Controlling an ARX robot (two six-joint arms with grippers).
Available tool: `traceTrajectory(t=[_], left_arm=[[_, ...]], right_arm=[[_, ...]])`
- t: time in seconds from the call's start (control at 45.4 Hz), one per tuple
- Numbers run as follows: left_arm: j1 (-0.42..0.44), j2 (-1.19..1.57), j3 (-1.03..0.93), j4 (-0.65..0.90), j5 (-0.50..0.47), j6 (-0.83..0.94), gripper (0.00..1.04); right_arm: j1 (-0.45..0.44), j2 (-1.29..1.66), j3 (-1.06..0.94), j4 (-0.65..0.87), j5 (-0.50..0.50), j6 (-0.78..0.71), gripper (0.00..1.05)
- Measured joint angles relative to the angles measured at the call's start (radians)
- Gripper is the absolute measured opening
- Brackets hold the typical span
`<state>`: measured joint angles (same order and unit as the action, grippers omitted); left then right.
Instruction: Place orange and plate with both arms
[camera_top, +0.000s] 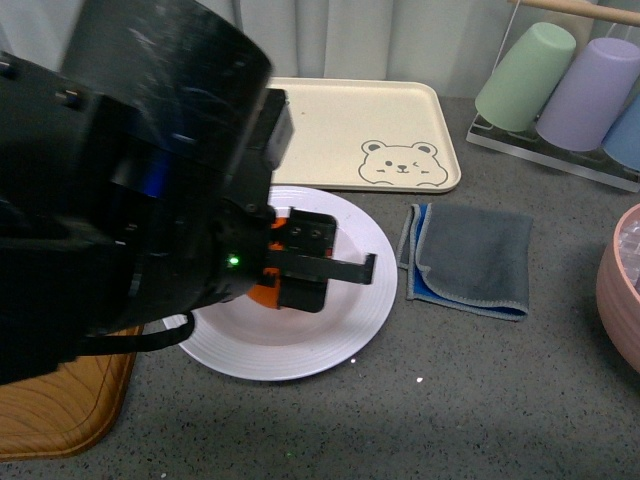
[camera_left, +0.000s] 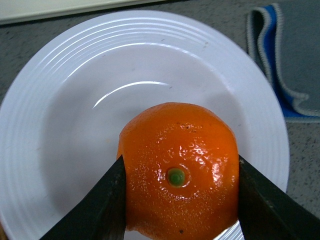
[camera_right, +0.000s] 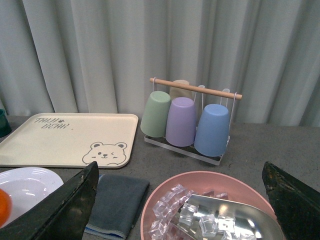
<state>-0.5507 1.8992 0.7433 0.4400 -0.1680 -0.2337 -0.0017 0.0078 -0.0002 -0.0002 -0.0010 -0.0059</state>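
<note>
The round bright orange fruit with a green stem dot (camera_left: 180, 165) is clamped between the two black fingers of the left gripper (camera_left: 181, 200), which are pressed against its opposite flanks at about its widest girth; it is held over the well of the large white shallow plate with a ridged rim (camera_left: 65, 95), though whether it already rests on the plate cannot be told; the plate lies on the grey table, just in front of the cream bear tray (camera_top: 330, 120) and beside the folded grey cloth (camera_top: 470, 255). The right gripper (camera_right: 177, 205) is seen spread wide and empty above the pink bowl of ice cubes (camera_right: 165, 200). The orange is judged light and firm, its dimpled skin offering grip, yet liable to roll once released; the plate is judged stiff, smooth and probably breakable, best taken at the wide rim nearest the right arm.
</note>
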Motion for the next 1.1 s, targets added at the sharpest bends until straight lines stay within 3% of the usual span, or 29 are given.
traceTrajectory(t=[0.22, 0.507, 0.86, 1.102], left_arm=[[-0.036, 0.107, 0.1, 0.016, -0.024, 0.006, 0.49], [0.002, 0.197, 0.146, 0.026, -0.024, 0.023, 0.49], [0.021, 0.15, 0.111, 0.047, -0.022, 0.002, 0.98], [0.073, -0.025, -0.017, 0.127, -0.081, -0.008, 0.98]], right_arm=[[0.0, 0.0, 0.0, 0.0, 0.0, 0.0, 0.95], [0.0, 0.0, 0.0, 0.0, 0.0, 0.0, 0.95], [0.0, 0.0, 0.0, 0.0, 0.0, 0.0, 0.95], [0.0, 0.0, 0.0, 0.0, 0.0, 0.0, 0.95]])
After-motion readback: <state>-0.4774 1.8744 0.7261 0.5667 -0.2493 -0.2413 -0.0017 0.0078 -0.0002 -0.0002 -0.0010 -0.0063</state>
